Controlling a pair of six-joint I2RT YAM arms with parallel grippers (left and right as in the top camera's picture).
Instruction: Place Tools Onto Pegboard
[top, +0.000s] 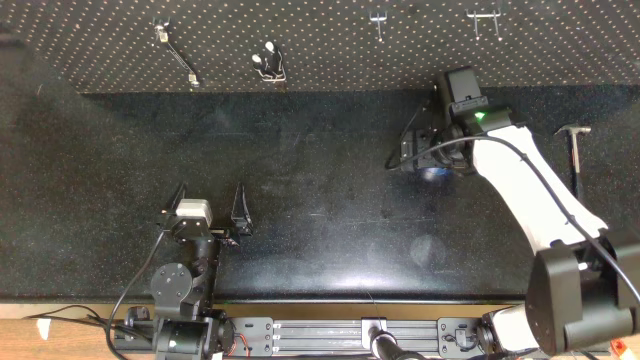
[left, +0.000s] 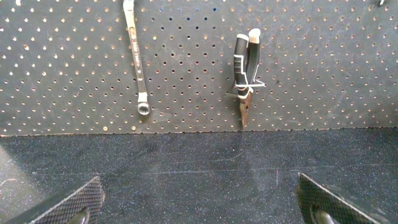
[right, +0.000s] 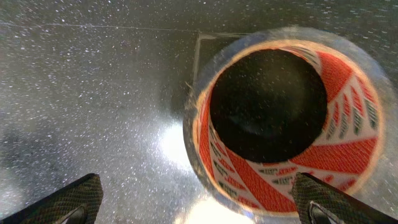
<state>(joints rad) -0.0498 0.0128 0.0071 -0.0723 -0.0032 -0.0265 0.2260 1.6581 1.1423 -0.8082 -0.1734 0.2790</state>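
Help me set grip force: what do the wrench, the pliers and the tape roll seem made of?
Wrench: bare polished metal, likely steel, silvery and glinting. Pliers: dull dark metal nose, handles in black and pale sleeves, probably rubber or plastic. Tape roll: clear glossy film wound over a red-and-white printed core, likely cardboard; hard to be sure.

Blurred tape roll (right: 339, 146), wrench (left: 134, 56) head cut off by edge

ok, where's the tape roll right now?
The clear tape roll with the red-and-white core lies flat on the black table, right side of the top view, beneath the right hand, left of the dark-handled hammer.
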